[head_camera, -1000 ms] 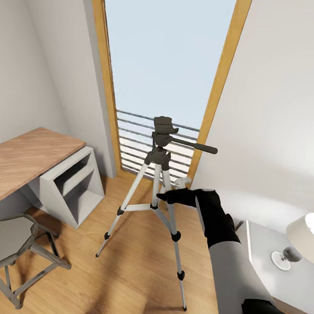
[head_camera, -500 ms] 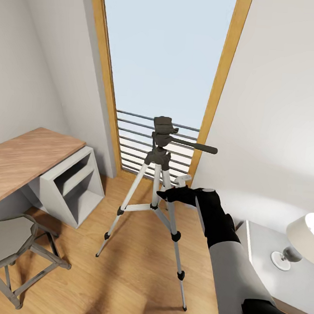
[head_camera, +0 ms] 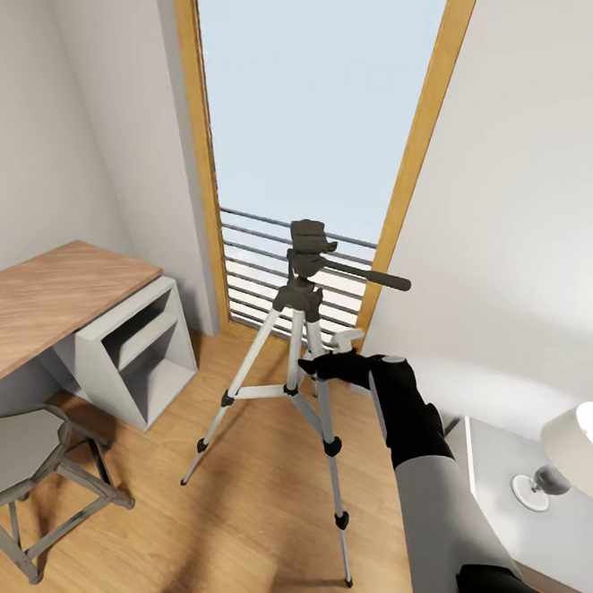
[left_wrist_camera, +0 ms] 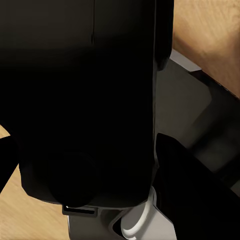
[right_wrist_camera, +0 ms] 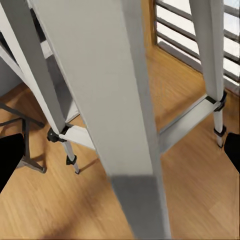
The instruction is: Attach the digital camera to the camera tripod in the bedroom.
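The tripod (head_camera: 296, 350) stands upright at centre frame in the head view, on the wood floor (head_camera: 223, 524) before the tall window (head_camera: 314, 100). Its long axis is vertical; three legs splay down to black feet, and the handle (head_camera: 370, 275) points toward frame right.

The right gripper (head_camera: 322, 363) reaches in from lower right and sits against the near leg at mid-height. Its fingers overlap the leg, so whether they are apart or closed cannot be told. In the right wrist view a blurred pale leg (right_wrist_camera: 115, 100) crosses the frame very close, with black finger edges at the lower corners.

The left wrist view is mostly a dark mass (not identifiable); the left fingers' state cannot be told.

The desk (head_camera: 43, 310) is cut off at frame left, the stool (head_camera: 13, 452) at lower left, the lamp (head_camera: 570, 455) at right edge.
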Tool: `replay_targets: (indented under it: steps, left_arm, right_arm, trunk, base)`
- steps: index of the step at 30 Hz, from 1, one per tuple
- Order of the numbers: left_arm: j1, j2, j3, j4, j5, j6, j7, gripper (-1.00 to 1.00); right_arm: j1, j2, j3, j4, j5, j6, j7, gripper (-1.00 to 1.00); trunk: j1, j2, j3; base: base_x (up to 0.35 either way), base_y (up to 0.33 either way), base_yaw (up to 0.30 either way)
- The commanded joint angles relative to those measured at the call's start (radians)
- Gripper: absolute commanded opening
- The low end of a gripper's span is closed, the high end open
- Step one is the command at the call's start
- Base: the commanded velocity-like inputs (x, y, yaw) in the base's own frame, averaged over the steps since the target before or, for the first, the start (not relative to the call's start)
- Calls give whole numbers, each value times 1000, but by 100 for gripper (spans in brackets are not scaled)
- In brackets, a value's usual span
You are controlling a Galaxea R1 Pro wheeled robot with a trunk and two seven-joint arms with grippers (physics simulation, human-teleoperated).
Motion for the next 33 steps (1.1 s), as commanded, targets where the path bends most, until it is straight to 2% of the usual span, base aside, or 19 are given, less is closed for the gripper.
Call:
replay_targets:
  steps: [1,4,7,31,32,33]
  left_arm:
    - [-1,0,-8,0,7,-2,-2,-100]
    - [-1,0,-8,0,7,-2,-2,-100]
    - [-1,0,-8,0,7,-2,-2,-100]
    - [-1,0,-8,0,7,-2,-2,-100]
    - [-1,0,-8,0,7,-2,-2,-100]
    - [-1,0,-8,0,8,-2,-2,-100]
  right_arm:
    - [-1,1,-5,-1,10,-4,2,100]
    - [-1,1,-4,7,10,-76,-34,100]
    - [-1,1,-4,10,14,-100,-40,100]
    - [-1,1,-2,13,6,-117,-39,100]
    - [-1,1,-2,13,6,-117,-38,-100]
    - [-1,1,-2,13,5,-117,-37,-100]
  trunk:
    - [0,-1,-1]
    - [0,-1,-1]
    - [0,-1,-1]
    - [0,-1,-1]
    - [0,-1,-1]
    - [0,-1,-1]
  base:
    - [0,0,0]
    - [0,0,0]
    - [0,0,0]
    - [0,0,0]
    - [0,0,0]
    - [0,0,0]
